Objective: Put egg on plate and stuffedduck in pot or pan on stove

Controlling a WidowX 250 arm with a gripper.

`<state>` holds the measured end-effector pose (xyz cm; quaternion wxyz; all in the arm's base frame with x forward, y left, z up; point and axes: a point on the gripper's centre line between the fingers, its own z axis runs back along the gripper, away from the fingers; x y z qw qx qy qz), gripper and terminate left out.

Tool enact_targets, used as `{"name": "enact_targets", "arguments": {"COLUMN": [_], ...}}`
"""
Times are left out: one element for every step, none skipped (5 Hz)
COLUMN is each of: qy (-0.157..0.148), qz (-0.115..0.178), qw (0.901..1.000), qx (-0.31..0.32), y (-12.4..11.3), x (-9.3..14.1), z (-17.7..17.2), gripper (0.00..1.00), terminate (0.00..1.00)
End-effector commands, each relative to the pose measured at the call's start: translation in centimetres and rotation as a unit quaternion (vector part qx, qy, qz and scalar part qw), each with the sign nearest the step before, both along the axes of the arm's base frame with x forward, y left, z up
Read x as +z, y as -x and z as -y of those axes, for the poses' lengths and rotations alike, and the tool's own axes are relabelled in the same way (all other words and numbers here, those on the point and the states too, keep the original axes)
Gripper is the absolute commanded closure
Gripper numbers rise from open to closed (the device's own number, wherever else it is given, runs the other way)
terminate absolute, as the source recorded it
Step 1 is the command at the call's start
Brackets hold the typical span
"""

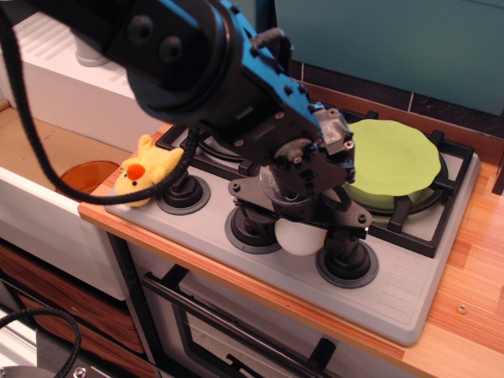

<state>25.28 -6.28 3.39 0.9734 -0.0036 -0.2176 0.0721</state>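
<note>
Orange bowl [87, 176] sits low at the far left, off the stove [409, 291]. Next, the stuffedduck [146, 170] lies on the stove's left corner beside a black knob [183, 191]. My arm hides the pan. My gripper [301, 233] has its fingers down on either side of the egg [298, 238]; whether they press it, I cannot tell. Right of me, the plate [391, 161] rests on a burner.

egg [298, 238] btwn jaws, front of stove [409, 291] | plate [390, 161] rear-right burner | stuffedduck [145, 170] left edge
</note>
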Motion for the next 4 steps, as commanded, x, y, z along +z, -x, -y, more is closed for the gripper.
{"name": "enact_targets", "arguments": {"qy": [0.008, 0.000, -0.013, -0.024], "qz": [-0.001, -0.020, -0.046, -0.068], "qw": [1.0000, 0.9998, 0.9989, 0.9973], "qx": [0.006, 0.002, 0.006, 0.016], "y": [-1.0, -1.1, -1.2, -2.1], "x": [0.2, 2.0, 5.0, 7.8], "z": [0.4, -0.2, -0.5, 0.1], "gripper": [1.00, 1.00, 1.00, 1.00], "terminate": [0.00, 0.00, 0.00, 0.00]}}
